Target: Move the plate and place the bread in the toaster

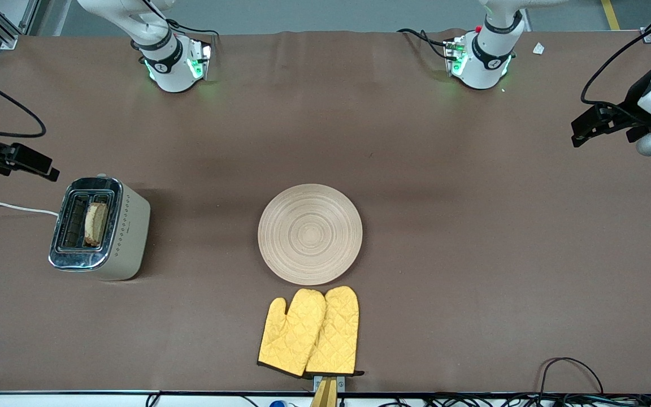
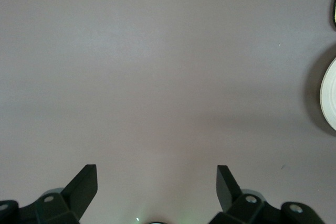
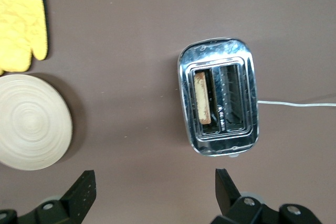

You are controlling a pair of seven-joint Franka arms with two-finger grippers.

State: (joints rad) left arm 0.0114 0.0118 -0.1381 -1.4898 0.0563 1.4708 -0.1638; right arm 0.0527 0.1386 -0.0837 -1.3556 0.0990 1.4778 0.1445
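Note:
The cream toaster [image 1: 108,229] stands toward the right arm's end of the table. The bread [image 1: 95,223] stands upright in its slot on the side toward the plate. The round wooden plate [image 1: 309,233] lies bare at the table's middle. My right gripper [image 1: 48,169] is open and empty, up in the air beside the toaster. Its wrist view shows the toaster [image 3: 218,95], the bread [image 3: 201,105] and the plate [image 3: 31,121]. My left gripper [image 1: 578,135] is open and empty over bare table at the left arm's end. Its wrist view shows only the plate's rim [image 2: 329,95].
A pair of yellow oven mitts [image 1: 309,332] lies just nearer the front camera than the plate, also in the right wrist view [image 3: 21,30]. The toaster's white cord [image 1: 9,207] runs off the right arm's end of the table. The brown table [image 1: 472,254] stretches wide around.

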